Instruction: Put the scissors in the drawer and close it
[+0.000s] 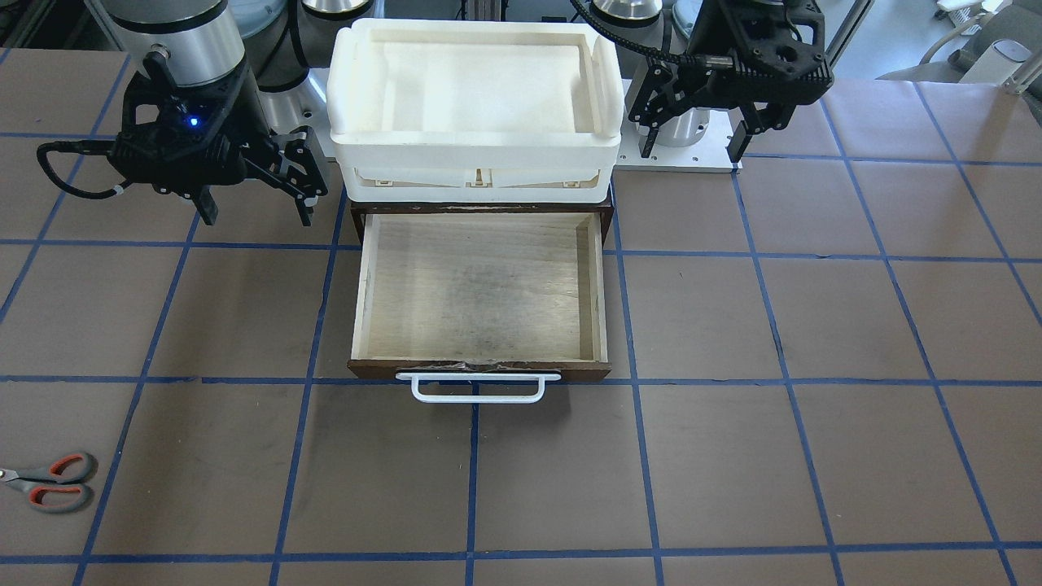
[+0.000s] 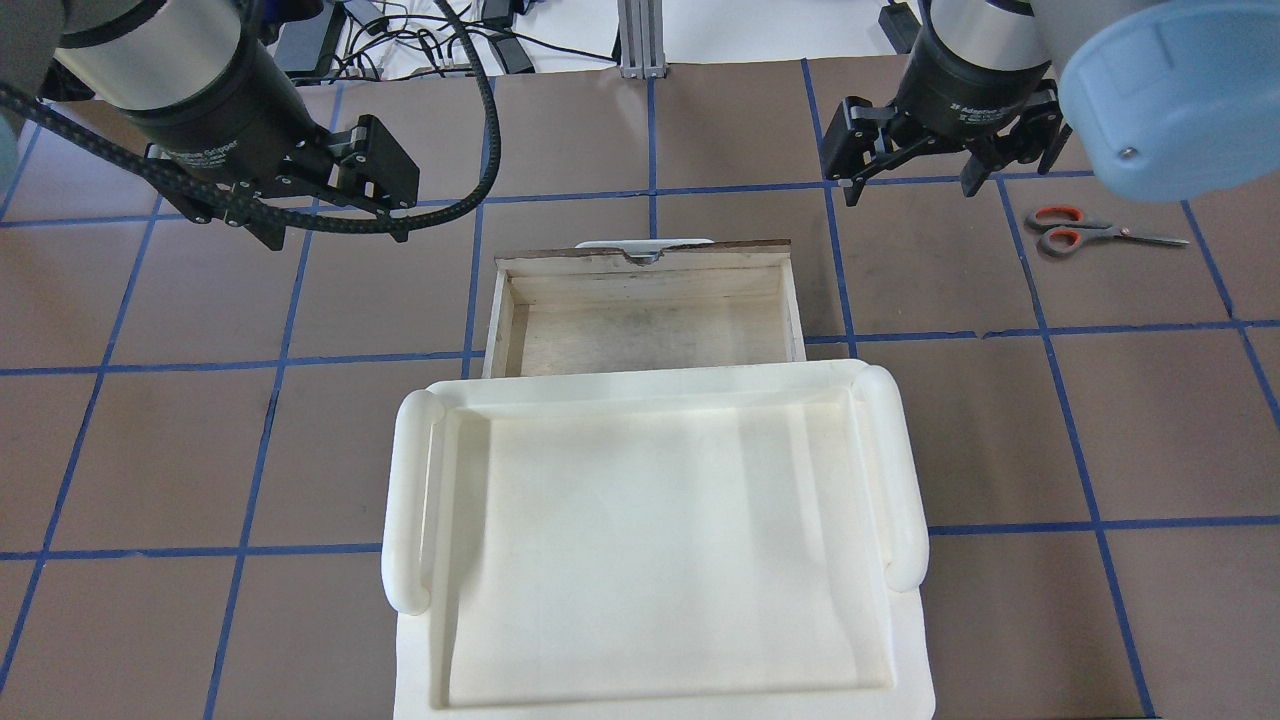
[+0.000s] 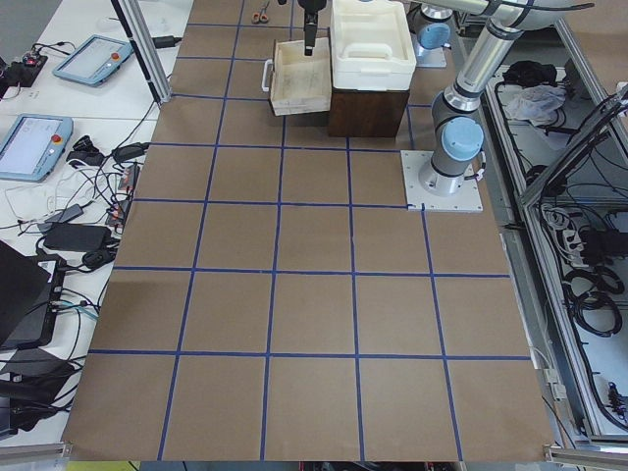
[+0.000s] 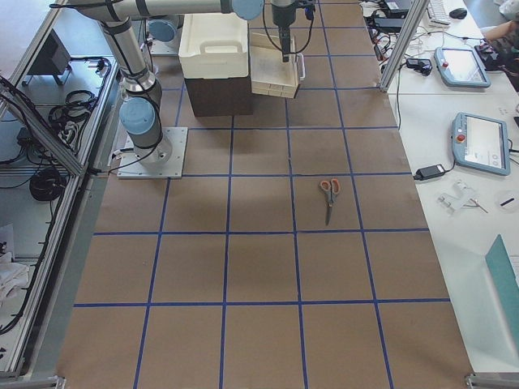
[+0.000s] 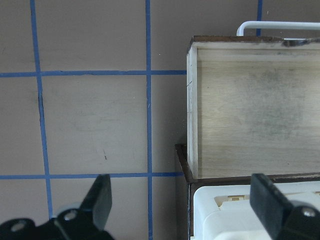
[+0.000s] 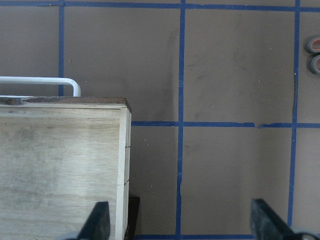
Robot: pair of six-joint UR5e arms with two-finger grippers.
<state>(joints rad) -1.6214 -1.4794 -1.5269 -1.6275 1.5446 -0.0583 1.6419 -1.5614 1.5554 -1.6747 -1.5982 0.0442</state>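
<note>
The scissors (image 1: pixel 53 482) lie flat on the brown table on my right side, far from the drawer; they also show in the overhead view (image 2: pixel 1090 232) and at the edge of the right wrist view (image 6: pixel 315 52). The wooden drawer (image 1: pixel 480 285) stands pulled out and empty, with its white bar handle (image 1: pixel 478 387) facing away from me. My right gripper (image 1: pixel 256 207) is open and empty, hovering beside the drawer's right side (image 6: pixel 60 165). My left gripper (image 1: pixel 696 138) is open and empty, hovering beside the drawer's left side (image 5: pixel 250 110).
A white plastic bin (image 1: pixel 472 150) sits on top of the dark cabinet that houses the drawer, empty inside. Blue tape lines grid the brown table. Tablets and cables lie on side benches beyond the table edge (image 4: pixel 478 142).
</note>
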